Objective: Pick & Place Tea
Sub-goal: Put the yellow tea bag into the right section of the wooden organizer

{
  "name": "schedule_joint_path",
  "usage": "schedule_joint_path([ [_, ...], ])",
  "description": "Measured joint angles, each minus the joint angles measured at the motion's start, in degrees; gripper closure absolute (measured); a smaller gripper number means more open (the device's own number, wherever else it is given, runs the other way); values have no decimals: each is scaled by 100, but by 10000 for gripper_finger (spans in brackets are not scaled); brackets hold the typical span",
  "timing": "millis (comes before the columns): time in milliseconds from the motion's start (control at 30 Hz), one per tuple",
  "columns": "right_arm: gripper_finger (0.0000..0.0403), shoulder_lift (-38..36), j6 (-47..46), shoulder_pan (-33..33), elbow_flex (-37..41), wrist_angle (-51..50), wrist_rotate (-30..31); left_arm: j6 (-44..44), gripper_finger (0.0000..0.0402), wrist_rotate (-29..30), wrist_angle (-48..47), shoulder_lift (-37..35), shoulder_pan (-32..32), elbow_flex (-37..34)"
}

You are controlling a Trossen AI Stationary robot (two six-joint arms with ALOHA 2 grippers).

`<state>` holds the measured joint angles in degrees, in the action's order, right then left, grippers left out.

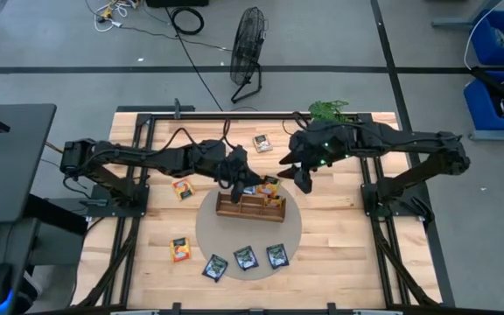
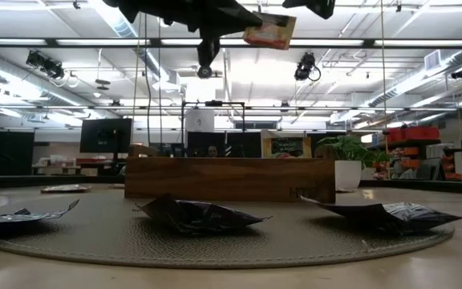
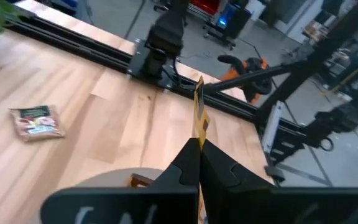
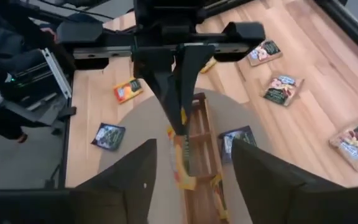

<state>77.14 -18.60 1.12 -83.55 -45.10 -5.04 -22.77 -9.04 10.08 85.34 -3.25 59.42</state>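
Note:
My left gripper (image 1: 237, 178) hangs over the long wooden tray (image 1: 250, 208), shut on an orange tea packet (image 2: 269, 30). The right wrist view shows that packet (image 4: 180, 157) edge-on above the tray (image 4: 201, 134). My right gripper (image 1: 303, 179) is open just off the tray's right end and touches nothing. The tray stands on a round grey mat (image 1: 208, 229) and holds one upright packet at its right end. Three dark blue packets (image 1: 246, 258) lie flat along the mat's near rim. Orange packets (image 1: 182, 188) (image 1: 180, 249) and a white-and-brown one (image 1: 262, 143) lie on the table. My left gripper pinches the orange packet between its two fingers (image 4: 174, 93) by one edge (image 3: 199, 127), pointing mostly sideways. The packet sticks out past the fingertips, slightly tilted. It is lifted clear, well above the tray.
A potted plant (image 1: 326, 109) stands at the table's far edge, beside the right arm. Black frame rails run along the far edge and both sides. Bare wood lies left and right of the mat near the front. A fan (image 1: 248, 52) stands on the floor beyond the table.

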Motion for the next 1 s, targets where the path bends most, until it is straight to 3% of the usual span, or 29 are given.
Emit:
schedule_joint_path([
  [467, 222, 284, 161, 50, 2, 30, -250, 131, 401, 241, 416, 0, -63, 0],
  [733, 248, 243, 603, 75, 4, 84, 155, 158, 401, 241, 432, 0, 91, 0],
  [1000, 242, 368, 788, 73, 7, -111, -292, 147, 401, 374, 675, -2, 96, 0],
])
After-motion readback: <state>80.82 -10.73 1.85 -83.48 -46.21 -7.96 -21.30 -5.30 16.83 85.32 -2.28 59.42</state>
